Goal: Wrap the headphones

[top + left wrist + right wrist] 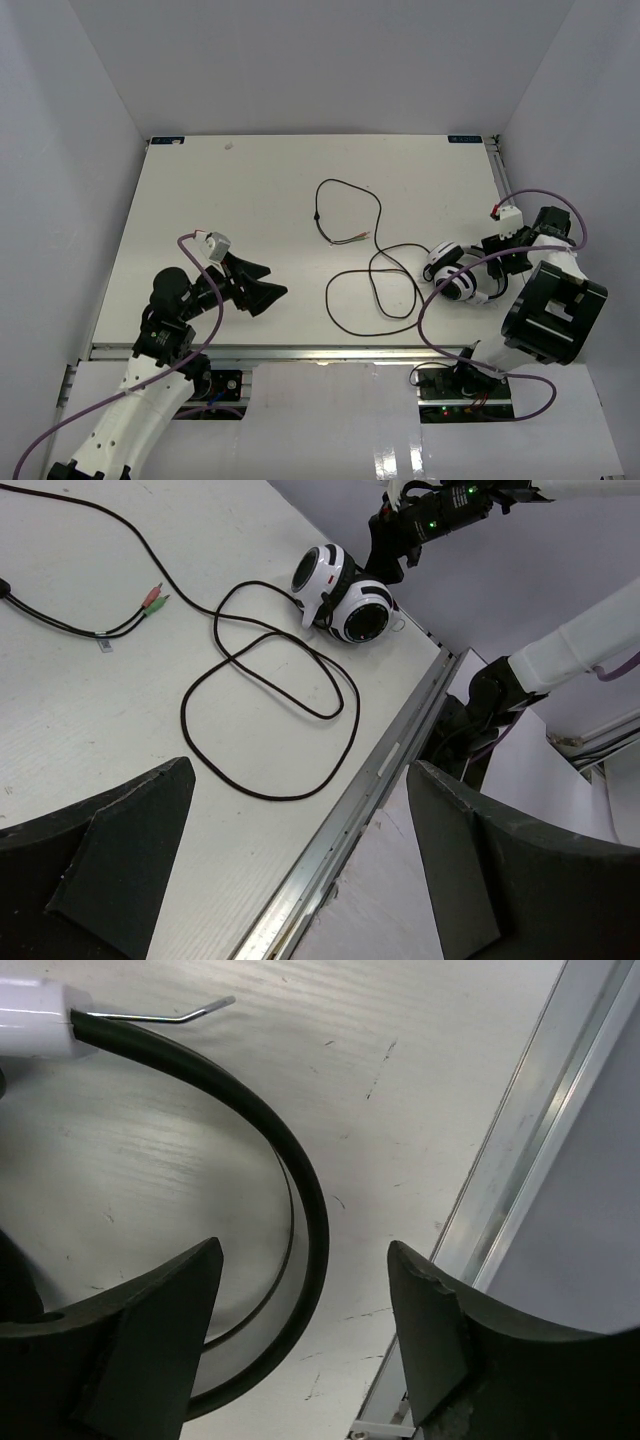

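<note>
The headphones [452,272] lie on the white table at the right, their white-and-black earcups side by side; they also show in the left wrist view [343,592]. Their thin black cable [372,292] runs left in loose loops and ends in coloured plugs [352,239], also visible in the left wrist view [154,601]. My right gripper [496,260] is open and hovers over the dark headband [305,1175], which curves between its fingers [305,1250] close to the left one. My left gripper [262,284] is open and empty at the near left, well apart from the cable loop [270,730].
The table's metal front rail [400,752] runs under my left gripper [300,770]. The right side rail [530,1140] lies just beside my right gripper. White walls enclose the table on three sides. A purple arm cable [440,290] arcs beside the headphones.
</note>
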Controlling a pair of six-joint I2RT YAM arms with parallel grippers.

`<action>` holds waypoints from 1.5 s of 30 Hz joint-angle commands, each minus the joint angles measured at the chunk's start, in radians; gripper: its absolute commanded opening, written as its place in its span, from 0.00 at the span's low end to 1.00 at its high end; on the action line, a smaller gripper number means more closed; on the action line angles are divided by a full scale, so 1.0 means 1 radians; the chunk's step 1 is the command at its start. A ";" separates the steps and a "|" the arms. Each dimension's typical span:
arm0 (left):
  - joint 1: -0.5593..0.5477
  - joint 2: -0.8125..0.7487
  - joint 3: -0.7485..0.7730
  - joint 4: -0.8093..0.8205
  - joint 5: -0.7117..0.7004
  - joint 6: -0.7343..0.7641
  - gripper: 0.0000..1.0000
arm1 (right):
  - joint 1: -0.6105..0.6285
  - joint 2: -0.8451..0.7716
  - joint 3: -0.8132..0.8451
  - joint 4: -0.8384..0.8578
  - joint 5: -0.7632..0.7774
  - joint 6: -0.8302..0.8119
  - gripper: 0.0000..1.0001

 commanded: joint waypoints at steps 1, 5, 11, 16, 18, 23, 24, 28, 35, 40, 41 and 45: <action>0.000 0.014 -0.008 0.022 0.011 -0.004 0.98 | -0.003 0.020 -0.014 0.029 -0.007 0.022 0.70; 0.000 0.023 -0.007 0.024 0.015 -0.004 0.98 | 0.001 0.080 -0.020 0.044 -0.001 0.029 0.52; 0.000 0.023 -0.007 0.022 0.011 -0.003 0.98 | 0.004 0.124 -0.041 0.089 0.014 0.049 0.34; 0.000 0.021 -0.007 0.021 0.016 -0.003 0.98 | 0.004 0.113 -0.065 0.093 0.002 0.045 0.17; 0.000 0.022 -0.006 0.021 0.020 -0.003 0.98 | 0.004 0.066 -0.076 0.066 -0.042 0.045 0.08; 0.000 0.022 -0.005 0.029 0.013 -0.006 0.98 | 0.043 -0.114 -0.022 -0.127 -0.236 0.069 0.08; 0.000 0.024 -0.003 0.031 -0.005 -0.018 0.98 | 0.078 -0.159 -0.003 -0.164 -0.263 0.085 0.08; 0.000 0.069 0.015 0.021 -0.057 -0.055 0.98 | 0.353 -0.324 0.101 -0.218 -0.250 0.192 0.08; 0.000 0.114 0.006 0.168 0.048 0.008 0.98 | 0.800 -0.262 0.464 -0.183 -0.109 0.369 0.08; -0.002 0.126 -0.001 0.346 0.030 0.144 0.98 | 0.787 -0.089 0.809 -0.189 -0.232 0.469 0.08; -0.003 0.139 -0.016 0.408 0.034 0.164 0.98 | 0.784 -0.065 0.853 -0.176 -0.253 0.507 0.08; -0.034 0.251 -0.085 0.681 0.008 0.154 0.98 | 0.784 -0.027 0.906 -0.071 -0.247 0.670 0.08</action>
